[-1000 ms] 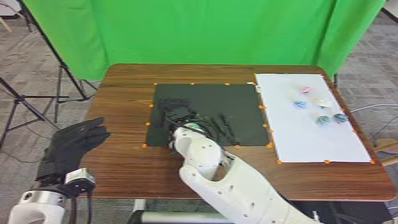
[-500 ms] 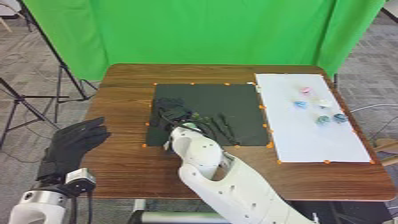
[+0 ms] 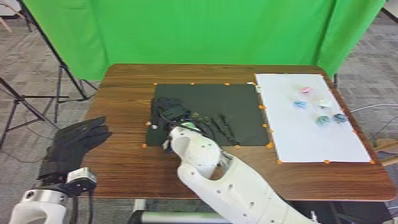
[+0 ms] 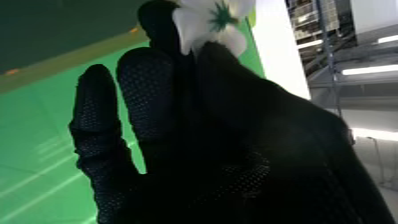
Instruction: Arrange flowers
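The arranging looked to be at an early stage: 5 flower heads lay loose on the white sheet at the right of the head view, a pink flower [image 3: 306, 90] highest in the frame, a blue flower [image 3: 300, 104] and a pale flower [image 3: 324, 103] below it, and 2 bluish flowers [image 3: 322, 120] lower still. On the black mat [image 3: 209, 100], in the middle of the frame, lay some thin dark pieces [image 3: 226, 127], likely stems, side by side and apart from those flowers. No finished bunch could be made out, so placing and grouping them seemed mostly left to do. The right hand [image 3: 169, 107] was over the left part of the mat, and in the right wrist view its thumb and fingers were closed on a white flower [image 4: 220, 20] with a green centre, pinched near their ends. The next move probably called for setting that flower down without crushing its petals. The left hand [image 3: 75, 140], at the left of the frame beside the worktop [image 3: 120, 165], had its fingers extended and held nothing.
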You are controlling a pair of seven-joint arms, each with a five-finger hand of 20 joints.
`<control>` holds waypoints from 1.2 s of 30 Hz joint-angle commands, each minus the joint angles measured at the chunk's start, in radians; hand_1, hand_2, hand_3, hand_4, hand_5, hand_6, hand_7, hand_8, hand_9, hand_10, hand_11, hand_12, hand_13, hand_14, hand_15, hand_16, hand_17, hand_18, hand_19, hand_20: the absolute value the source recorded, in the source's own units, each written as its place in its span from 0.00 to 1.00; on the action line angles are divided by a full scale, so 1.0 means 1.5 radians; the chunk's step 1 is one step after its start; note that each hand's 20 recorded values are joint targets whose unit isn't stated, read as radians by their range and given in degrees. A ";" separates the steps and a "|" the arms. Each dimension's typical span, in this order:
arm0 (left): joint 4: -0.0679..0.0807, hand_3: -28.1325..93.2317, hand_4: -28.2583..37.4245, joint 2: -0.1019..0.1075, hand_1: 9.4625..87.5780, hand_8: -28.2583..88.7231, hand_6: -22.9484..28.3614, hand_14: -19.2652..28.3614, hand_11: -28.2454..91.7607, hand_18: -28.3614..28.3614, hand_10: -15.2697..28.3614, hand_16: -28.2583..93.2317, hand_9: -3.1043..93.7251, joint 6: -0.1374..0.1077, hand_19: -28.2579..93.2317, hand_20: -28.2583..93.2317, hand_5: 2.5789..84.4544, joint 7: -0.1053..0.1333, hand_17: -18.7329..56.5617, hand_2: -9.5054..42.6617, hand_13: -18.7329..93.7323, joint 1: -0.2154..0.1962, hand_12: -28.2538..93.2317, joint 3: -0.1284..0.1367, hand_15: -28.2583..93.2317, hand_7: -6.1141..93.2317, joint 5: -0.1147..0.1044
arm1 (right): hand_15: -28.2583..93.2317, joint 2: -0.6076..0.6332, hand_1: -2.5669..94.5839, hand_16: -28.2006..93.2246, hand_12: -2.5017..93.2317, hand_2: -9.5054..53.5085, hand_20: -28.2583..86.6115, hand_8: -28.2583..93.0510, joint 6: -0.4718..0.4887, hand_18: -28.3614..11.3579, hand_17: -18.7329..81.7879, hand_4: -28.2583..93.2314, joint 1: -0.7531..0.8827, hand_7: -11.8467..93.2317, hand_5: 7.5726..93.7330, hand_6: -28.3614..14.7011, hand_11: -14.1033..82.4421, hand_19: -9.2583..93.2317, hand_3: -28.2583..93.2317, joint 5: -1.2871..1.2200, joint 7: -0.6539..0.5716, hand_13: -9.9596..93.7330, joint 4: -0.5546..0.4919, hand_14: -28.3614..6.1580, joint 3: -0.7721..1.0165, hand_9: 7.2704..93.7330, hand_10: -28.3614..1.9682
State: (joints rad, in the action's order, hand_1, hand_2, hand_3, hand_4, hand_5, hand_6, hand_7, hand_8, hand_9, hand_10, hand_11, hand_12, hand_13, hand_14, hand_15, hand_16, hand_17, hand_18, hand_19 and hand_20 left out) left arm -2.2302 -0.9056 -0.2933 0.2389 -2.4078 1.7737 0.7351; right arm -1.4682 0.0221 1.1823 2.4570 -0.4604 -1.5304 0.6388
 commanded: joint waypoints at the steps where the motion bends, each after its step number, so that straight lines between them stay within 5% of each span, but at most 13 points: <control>1: 0.002 0.89 0.28 0.008 0.27 0.17 0.76 1.00 0.58 0.90 0.88 0.13 0.47 -0.004 0.75 0.36 0.59 -0.002 0.16 0.31 0.44 -0.001 0.32 -0.003 0.75 0.21 -0.005 | 0.81 0.002 0.56 0.53 0.29 0.13 0.58 0.23 -0.019 0.11 0.42 0.00 -0.006 0.28 0.76 0.60 0.31 0.84 0.88 0.024 -0.019 0.66 0.008 0.63 0.000 0.84 0.63; 14: 0.005 0.89 0.29 -0.006 0.27 0.17 0.76 1.00 0.58 0.90 0.88 0.13 0.47 0.014 0.75 0.36 0.59 -0.029 0.16 0.30 0.44 0.014 0.32 -0.005 0.75 0.21 0.012 | 0.85 0.002 0.48 0.50 0.25 0.00 0.57 0.20 -0.012 0.07 0.40 0.00 -0.005 0.29 0.72 0.56 0.38 0.85 0.91 0.012 -0.027 0.62 0.002 0.52 0.001 0.77 0.53; 19: -0.001 0.89 0.29 0.004 0.27 0.17 0.76 1.00 0.58 0.90 0.88 0.13 0.47 0.003 0.75 0.36 0.59 -0.017 0.16 0.30 0.44 -0.007 0.32 0.004 0.75 0.21 0.000 | 0.85 0.019 0.48 0.49 0.25 0.00 0.57 0.19 -0.020 0.06 0.40 0.00 -0.016 0.29 0.72 0.55 0.40 0.85 0.92 0.007 -0.031 0.62 -0.009 0.51 -0.015 0.77 0.52; 30: -0.036 0.89 0.29 -0.008 0.27 0.17 0.76 1.00 0.58 0.90 0.88 0.13 0.47 -0.027 0.75 0.36 0.59 0.014 0.16 0.30 0.44 -0.109 0.32 0.054 0.75 0.21 -0.009 | 0.87 0.194 0.40 0.44 0.20 0.06 0.57 0.13 0.065 0.06 0.35 0.00 -0.105 0.28 0.67 0.53 0.44 0.83 0.96 -0.072 0.006 0.58 -0.147 0.42 -0.041 0.70 0.43; 36: -0.043 0.89 0.29 -0.005 0.27 0.17 0.76 1.00 0.58 0.90 0.88 0.13 0.47 -0.036 0.75 0.36 0.59 0.032 0.16 0.30 0.44 -0.124 0.32 0.049 0.75 0.21 -0.013 | 0.87 0.336 0.38 0.42 0.20 0.08 0.57 0.13 0.083 0.07 0.34 0.00 -0.091 0.28 0.63 0.54 0.43 0.82 0.96 -0.123 0.026 0.57 -0.212 0.39 0.036 0.65 0.40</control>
State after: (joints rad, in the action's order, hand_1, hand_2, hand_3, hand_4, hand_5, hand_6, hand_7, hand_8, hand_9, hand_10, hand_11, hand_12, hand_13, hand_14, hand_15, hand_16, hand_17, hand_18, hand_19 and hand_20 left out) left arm -2.2801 -0.9060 -0.3217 0.2600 -2.5588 1.8545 0.7275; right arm -1.2236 0.1617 1.0576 2.3096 -0.4524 -1.7839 0.5566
